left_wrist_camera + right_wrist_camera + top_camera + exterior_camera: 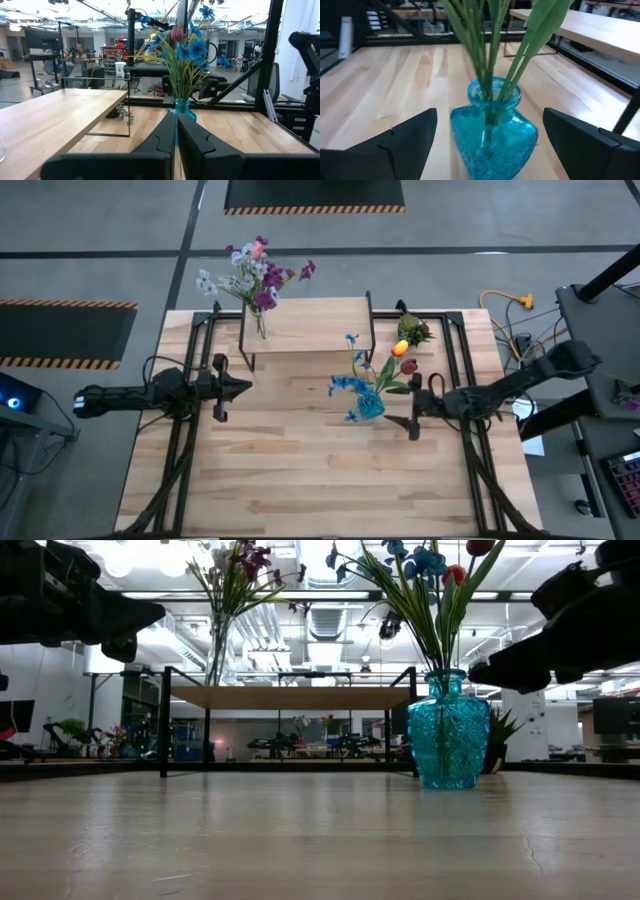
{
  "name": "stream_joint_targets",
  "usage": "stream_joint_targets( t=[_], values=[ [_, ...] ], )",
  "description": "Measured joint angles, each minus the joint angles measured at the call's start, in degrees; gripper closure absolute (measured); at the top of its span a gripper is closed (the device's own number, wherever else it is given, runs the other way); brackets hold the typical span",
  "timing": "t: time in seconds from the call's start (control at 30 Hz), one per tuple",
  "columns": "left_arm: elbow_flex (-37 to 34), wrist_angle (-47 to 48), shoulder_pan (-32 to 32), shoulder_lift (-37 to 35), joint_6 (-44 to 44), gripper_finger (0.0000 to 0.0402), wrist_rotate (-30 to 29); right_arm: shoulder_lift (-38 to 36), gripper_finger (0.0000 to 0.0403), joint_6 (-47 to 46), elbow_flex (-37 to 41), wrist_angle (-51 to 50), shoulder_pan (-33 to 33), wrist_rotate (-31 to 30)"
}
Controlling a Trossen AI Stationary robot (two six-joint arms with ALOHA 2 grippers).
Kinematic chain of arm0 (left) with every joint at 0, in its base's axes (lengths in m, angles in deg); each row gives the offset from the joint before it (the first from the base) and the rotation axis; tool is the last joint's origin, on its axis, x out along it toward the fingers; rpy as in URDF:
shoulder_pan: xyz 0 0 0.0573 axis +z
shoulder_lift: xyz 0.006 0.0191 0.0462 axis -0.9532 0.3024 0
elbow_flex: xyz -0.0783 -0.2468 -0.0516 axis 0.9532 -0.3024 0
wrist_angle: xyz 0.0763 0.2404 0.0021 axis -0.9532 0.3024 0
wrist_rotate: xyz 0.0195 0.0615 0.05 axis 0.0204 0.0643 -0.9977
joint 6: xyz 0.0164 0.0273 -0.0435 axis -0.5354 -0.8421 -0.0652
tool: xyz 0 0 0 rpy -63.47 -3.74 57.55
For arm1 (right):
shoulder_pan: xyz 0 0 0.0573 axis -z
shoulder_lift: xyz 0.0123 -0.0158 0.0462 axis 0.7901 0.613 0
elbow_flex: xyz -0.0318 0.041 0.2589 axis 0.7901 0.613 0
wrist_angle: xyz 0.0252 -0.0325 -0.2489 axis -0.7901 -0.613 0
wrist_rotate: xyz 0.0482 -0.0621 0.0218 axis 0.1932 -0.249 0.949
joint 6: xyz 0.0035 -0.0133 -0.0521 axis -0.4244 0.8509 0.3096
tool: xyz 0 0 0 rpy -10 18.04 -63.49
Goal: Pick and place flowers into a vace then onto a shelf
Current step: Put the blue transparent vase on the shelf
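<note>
A teal glass vase [370,404] stands on the table and holds blue, orange and dark red flowers [378,368]. It also shows in the low view [448,735]. A clear vase of purple, white and pink flowers [258,280] stands on the left end of the low wooden shelf [310,325]. My right gripper [402,412] is open just to the right of the teal vase [492,135]. Its fingers stand on either side of the vase without touching it. My left gripper [246,387] is shut and empty, in the air in front of the shelf's left end.
A short green spiky sprig [413,330] stands by the shelf's right end. The shelf's black legs [372,340] stand close behind the teal vase. Black frame rails [455,370] run along the table's left and right sides. Bare tabletop [310,470] lies toward the near edge.
</note>
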Motion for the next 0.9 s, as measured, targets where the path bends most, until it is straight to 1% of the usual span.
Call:
stream_joint_targets(
  t=[0.1,0.4,0.57,0.7,0.9],
  values=[
    [0.0,0.0,0.0,0.0,0.0,0.0401,0.0,3.2,0.0044,0.4,-2.0,0.1,0.0,-2.2],
    [0.0,0.8,0.0,0.0,0.4,0.0401,0.0,13.9,0.0044,3.4,-9.2,-0.2,0.2,-2.6],
    [0.0,0.8,0.0,0.0,1.1,0.0401,0.0,19.2,0.0044,1.7,-11.0,-0.3,1.4,-6.9],
    [0.0,0.9,0.0,0.0,1.5,0.0401,0.0,21.0,0.0044,0.8,-12.2,-0.2,1.8,-6.8],
    [0.0,1.3,0.0,0.0,1.5,0.0402,0.0,21.4,0.0045,1.4,-13.2,-0.2,1.9,-6.8]
  ],
)
